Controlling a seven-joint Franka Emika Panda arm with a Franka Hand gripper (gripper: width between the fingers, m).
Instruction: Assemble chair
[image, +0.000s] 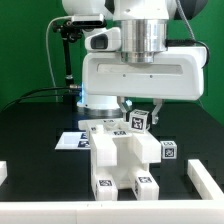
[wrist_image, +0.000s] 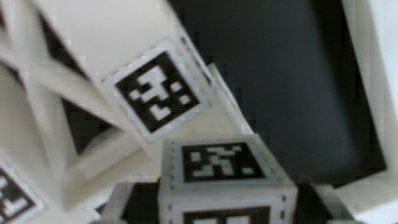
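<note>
The partly built chair (image: 122, 158) is a set of chunky white pieces with black-and-white tags, standing at the front middle of the black table. My gripper (image: 137, 117) hangs over its back upper corner, shut on a small white tagged post (image: 137, 123). In the wrist view the post (wrist_image: 217, 160) sits between my dark fingers (wrist_image: 132, 196), which press its two sides at the gripper (wrist_image: 222, 203). Just beyond it a slanted white chair piece carries a large tag (wrist_image: 160, 92). Whether the post touches the chair cannot be told.
The marker board (image: 70, 141) lies flat on the table at the exterior view's left, behind the chair. Low white walls stand at the table's left edge (image: 4, 173) and right edge (image: 206, 181). A loose tagged block (image: 168, 151) sits beside the chair's right.
</note>
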